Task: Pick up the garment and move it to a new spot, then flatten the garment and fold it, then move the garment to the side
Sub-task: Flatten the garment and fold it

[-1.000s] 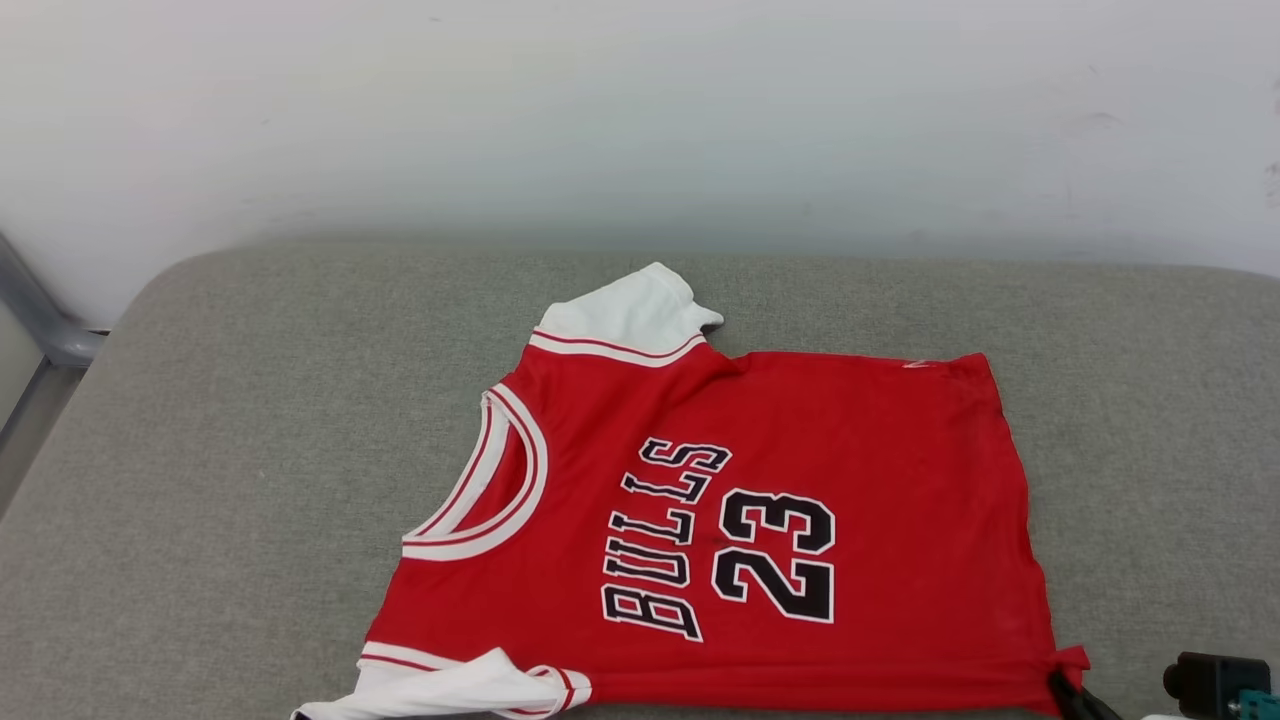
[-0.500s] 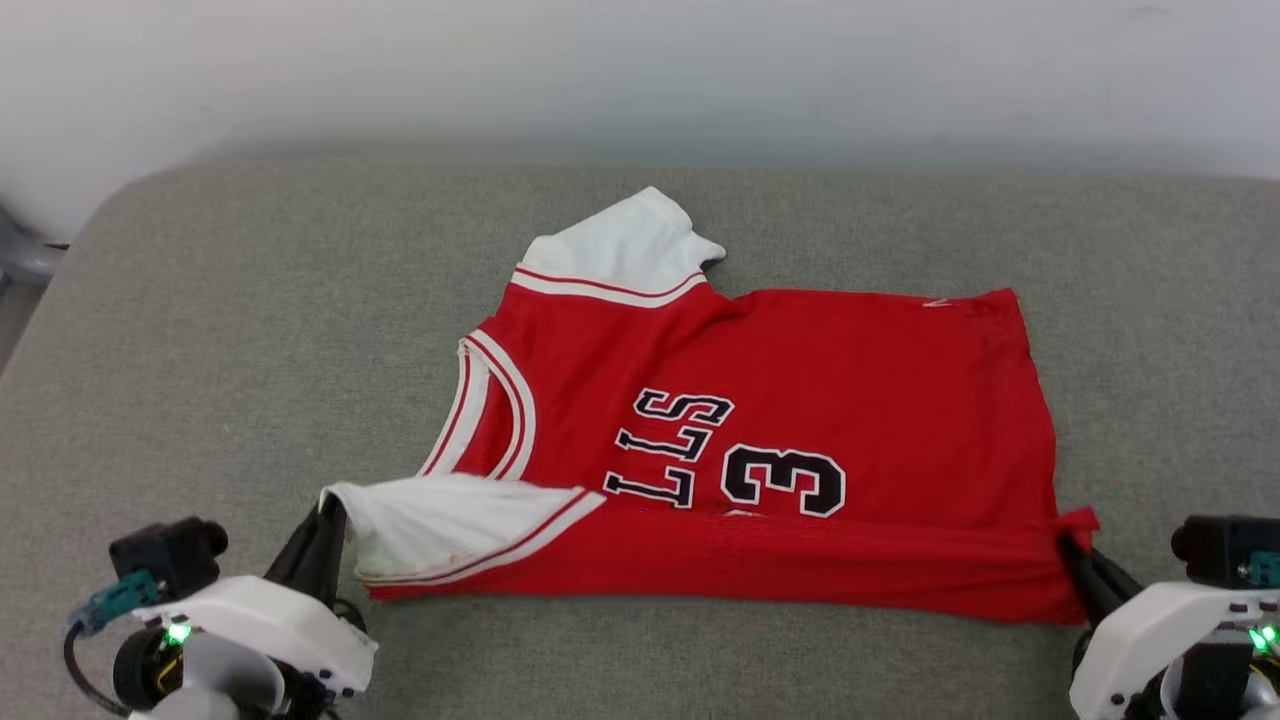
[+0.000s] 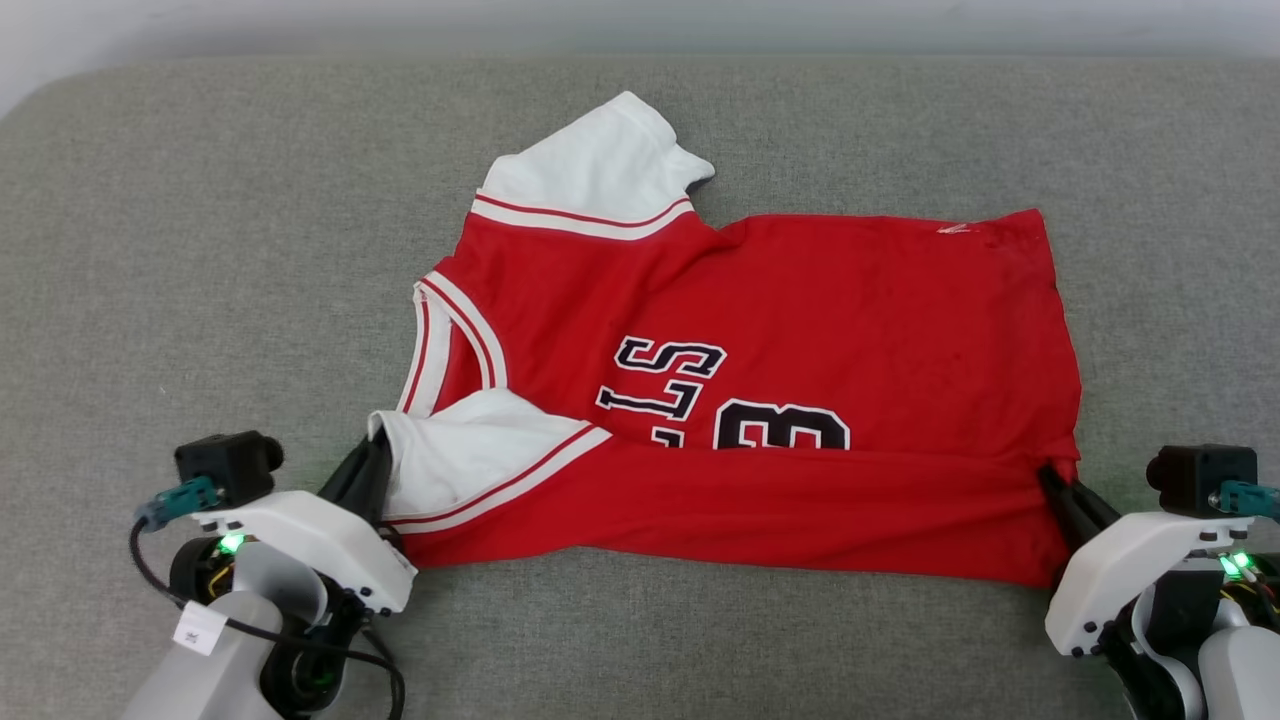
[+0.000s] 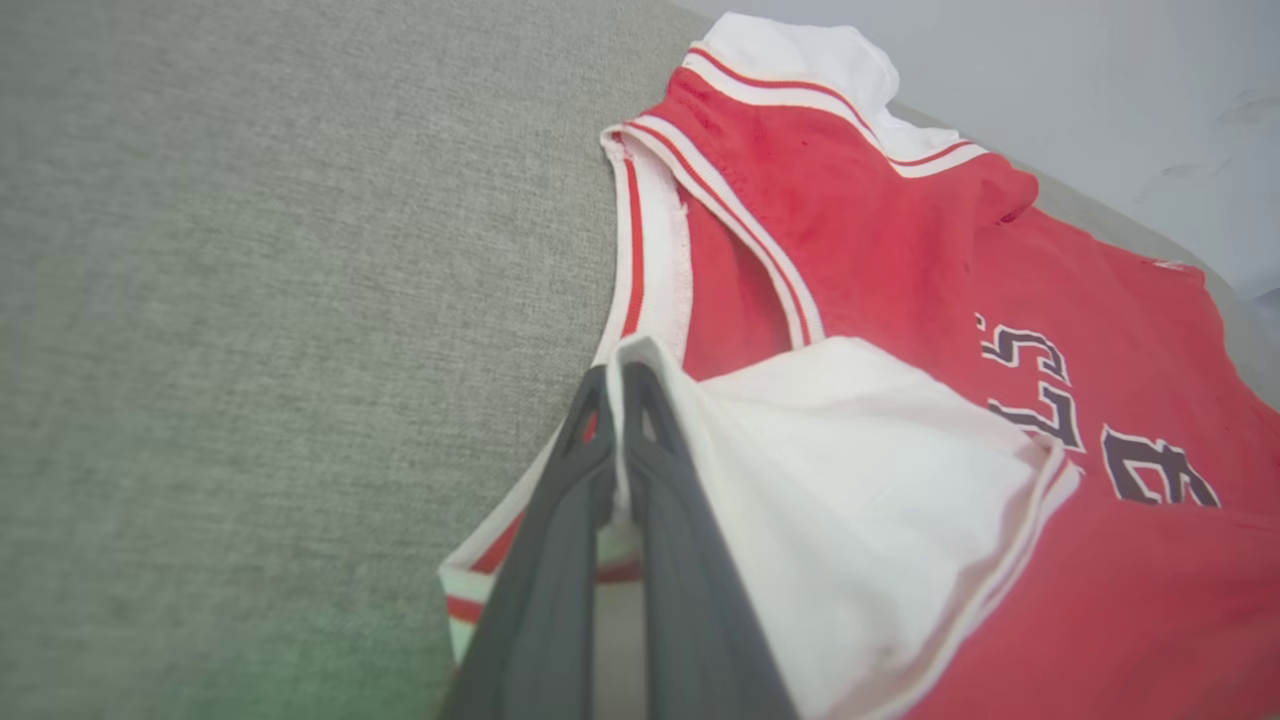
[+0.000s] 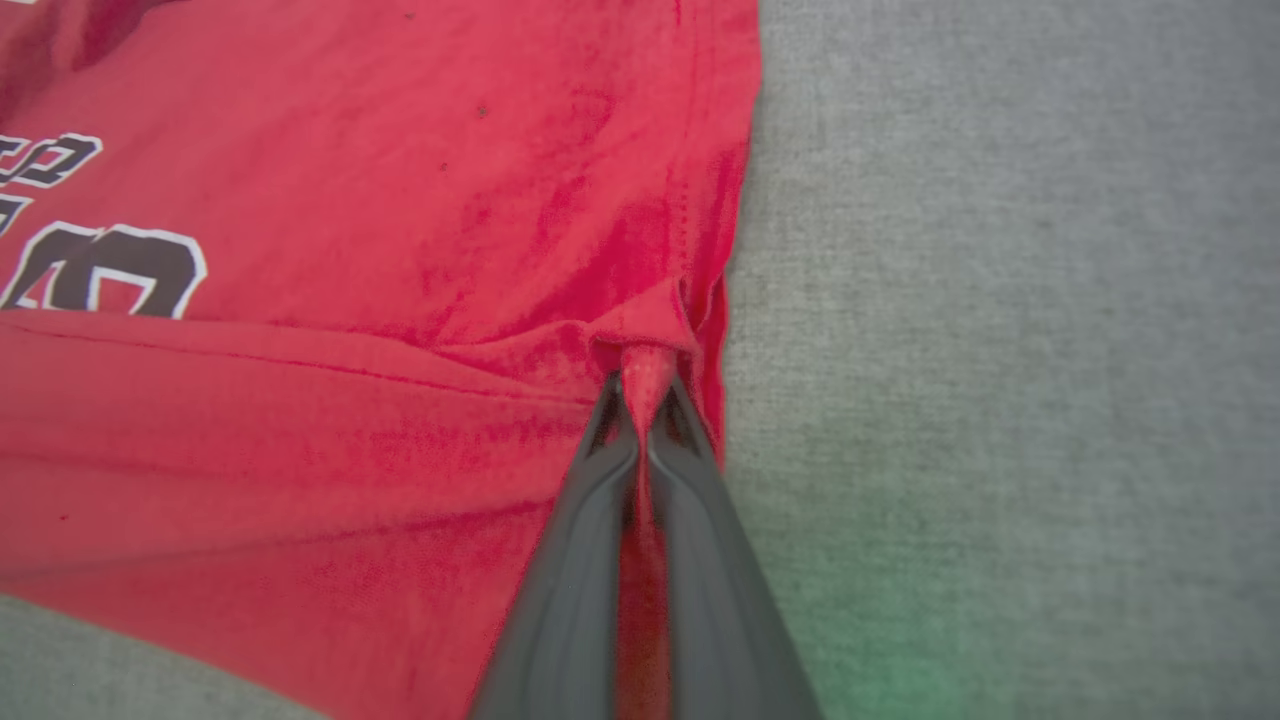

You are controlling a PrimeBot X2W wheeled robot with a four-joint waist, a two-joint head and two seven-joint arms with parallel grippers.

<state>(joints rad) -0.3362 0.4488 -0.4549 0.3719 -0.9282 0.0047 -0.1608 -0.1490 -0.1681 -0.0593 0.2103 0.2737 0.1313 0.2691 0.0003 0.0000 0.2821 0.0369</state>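
Garment (image 3: 800,300) laid out on the grey fabric surface (image 3: 200,250), neck opening (image 3: 452,345) toward the robot's left, near edge doubled over and hiding half the black number (image 3: 782,428). Left gripper (image 3: 372,458) pressed together on the corner of the near white sleeve (image 3: 470,455), pinching it tight. Right gripper (image 3: 1052,482) same deal at the red hem corner (image 5: 650,345), clamped on a little bunch of cloth. Other white sleeve (image 3: 590,165) flat at the far side. Fold running straight between the two grippers.

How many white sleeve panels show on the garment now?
2: far panel at the garment's far edge; near panel folded onto its near-left corner, pinched in the left gripper's jaws.
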